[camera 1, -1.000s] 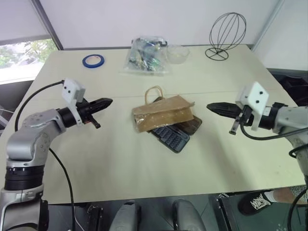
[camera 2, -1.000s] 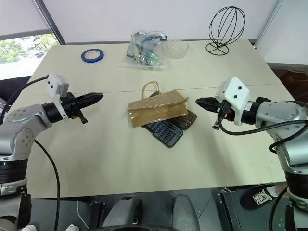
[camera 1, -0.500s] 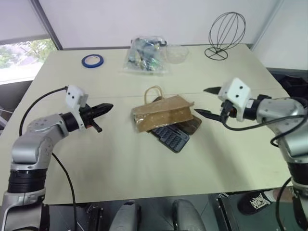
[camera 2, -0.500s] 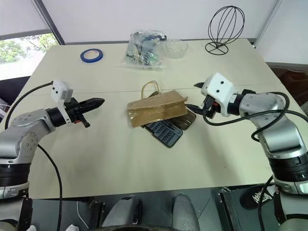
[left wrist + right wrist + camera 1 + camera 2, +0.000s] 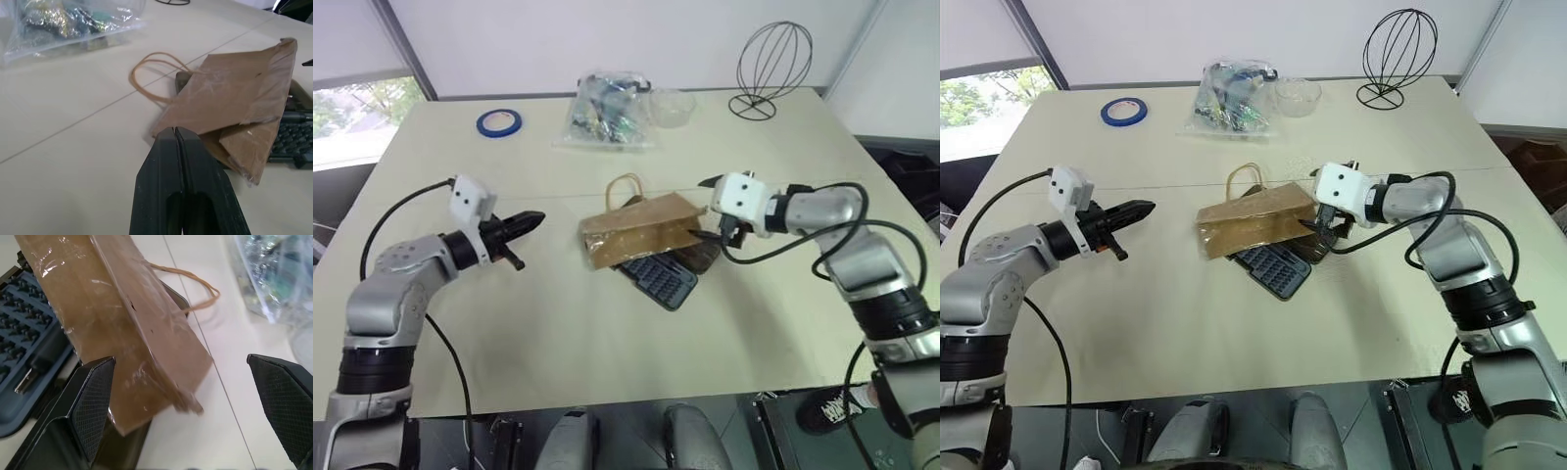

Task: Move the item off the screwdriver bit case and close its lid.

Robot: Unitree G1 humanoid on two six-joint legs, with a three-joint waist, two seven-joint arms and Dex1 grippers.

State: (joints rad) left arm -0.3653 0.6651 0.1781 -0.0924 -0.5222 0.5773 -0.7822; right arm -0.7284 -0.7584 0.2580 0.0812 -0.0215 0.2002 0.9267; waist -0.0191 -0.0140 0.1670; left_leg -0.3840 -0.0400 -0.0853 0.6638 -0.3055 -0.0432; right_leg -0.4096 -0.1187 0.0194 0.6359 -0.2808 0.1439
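Note:
The item, a flat brown paper bag with tan loop handles, lies across the open screwdriver bit case. The case's dark blue tray of bits pokes out from under the bag towards me. Its smoky brown lid lies flat on the right. My right gripper is open at the bag's right end, and in the right wrist view that end sits between its spread fingers. My left gripper is shut and empty, pointing at the bag from a hand's width to its left.
At the table's far side lie a blue tape roll, a clear plastic bag of small parts, a clear bowl and a black wire stand. The table's near edge runs close in front of me.
My right gripper has opened and swung left and forward, from well clear of the bag to its right end. The left gripper has barely moved.

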